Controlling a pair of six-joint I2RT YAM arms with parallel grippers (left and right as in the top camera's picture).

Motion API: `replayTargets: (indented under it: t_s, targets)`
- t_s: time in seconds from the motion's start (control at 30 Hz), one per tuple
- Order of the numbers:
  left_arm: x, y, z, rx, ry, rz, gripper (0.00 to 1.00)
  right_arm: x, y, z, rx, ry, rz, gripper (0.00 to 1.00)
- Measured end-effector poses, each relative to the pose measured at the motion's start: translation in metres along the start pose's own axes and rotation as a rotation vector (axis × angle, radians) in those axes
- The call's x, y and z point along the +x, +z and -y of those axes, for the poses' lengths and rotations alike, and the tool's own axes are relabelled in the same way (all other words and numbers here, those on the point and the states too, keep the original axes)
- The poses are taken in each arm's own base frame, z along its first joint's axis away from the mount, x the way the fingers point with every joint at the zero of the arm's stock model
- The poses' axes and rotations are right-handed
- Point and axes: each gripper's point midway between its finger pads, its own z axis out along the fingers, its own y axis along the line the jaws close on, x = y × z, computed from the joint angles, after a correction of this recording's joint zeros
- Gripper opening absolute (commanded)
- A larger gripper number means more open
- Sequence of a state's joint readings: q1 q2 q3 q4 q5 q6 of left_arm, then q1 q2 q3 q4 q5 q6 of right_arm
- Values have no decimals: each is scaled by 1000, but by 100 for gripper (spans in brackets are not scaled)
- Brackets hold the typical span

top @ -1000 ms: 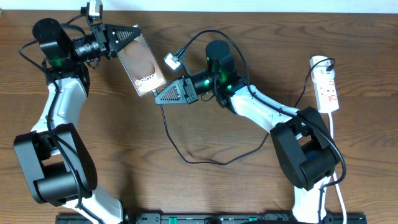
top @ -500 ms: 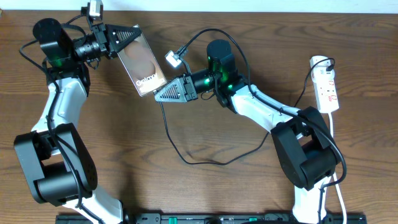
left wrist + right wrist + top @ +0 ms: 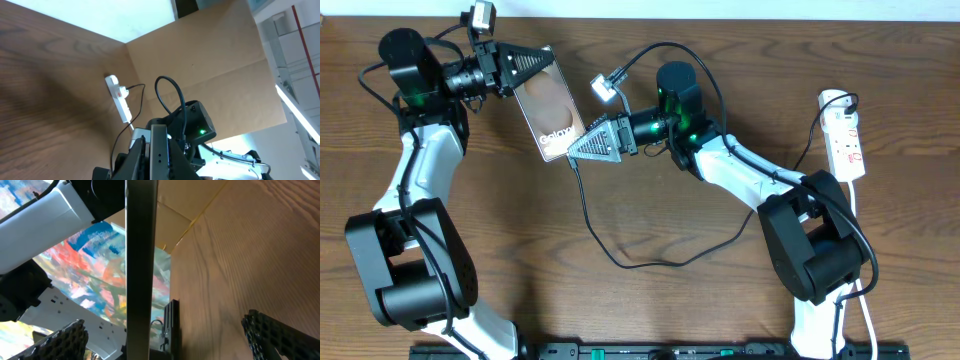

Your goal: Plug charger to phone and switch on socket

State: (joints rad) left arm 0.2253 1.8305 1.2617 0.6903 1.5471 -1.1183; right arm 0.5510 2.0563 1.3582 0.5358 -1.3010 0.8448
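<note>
My left gripper [image 3: 542, 60] is shut on the top end of the brown phone [image 3: 553, 108] and holds it off the table at the back left. In the left wrist view the phone [image 3: 159, 140] shows edge-on between the fingers [image 3: 139, 156]. My right gripper [image 3: 582, 145] stands open around the phone's lower end. In the right wrist view its fingers [image 3: 65, 340] are spread wide either side of the phone's dark edge [image 3: 141, 255]. The black charger [image 3: 620, 258] cable meets the phone's lower edge, but the joint is hidden. The white socket [image 3: 844, 135] lies at the far right.
The black cable loops over the middle of the table and runs up to the socket. A white cord [image 3: 861, 265] trails from the socket toward the front right. The socket [image 3: 119, 97] also shows in the left wrist view, beyond the right arm [image 3: 196, 120].
My right gripper has gone from shut to wide open at the phone's lower end. The left gripper and the phone have shifted slightly to the right.
</note>
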Motion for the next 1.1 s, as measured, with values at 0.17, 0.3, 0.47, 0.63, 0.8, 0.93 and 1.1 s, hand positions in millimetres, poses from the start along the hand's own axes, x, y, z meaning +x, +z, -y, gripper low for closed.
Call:
replayTargets:
  t_s: [0.17,0.3,0.47,0.63,0.8,0.93,1.1]
  targets:
    - [-1,-2,0,-2,0,5,7,-1,-1,1,2,0,3,99]
    - [-7,-15,-3,-15,0,34,8,-6,-11,4,13,8,21,99]
    - [-18,-44,-8,-44,0,98,7,-18,-37,13,44,31,71,99]
    - [-26,-71,-15,-73,-37,164,7,-26,-62,25,78,85,115,99]
    - [-28,-83,-37,-111,-201,236,8,-24,-78,39,115,199,139,99]
    - [-18,-86,-69,-179,-375,289,7,-22,-86,47,138,265,151,99]
    - [11,-94,-116,-361,-539,340,7,-19,-90,54,158,295,159,99]
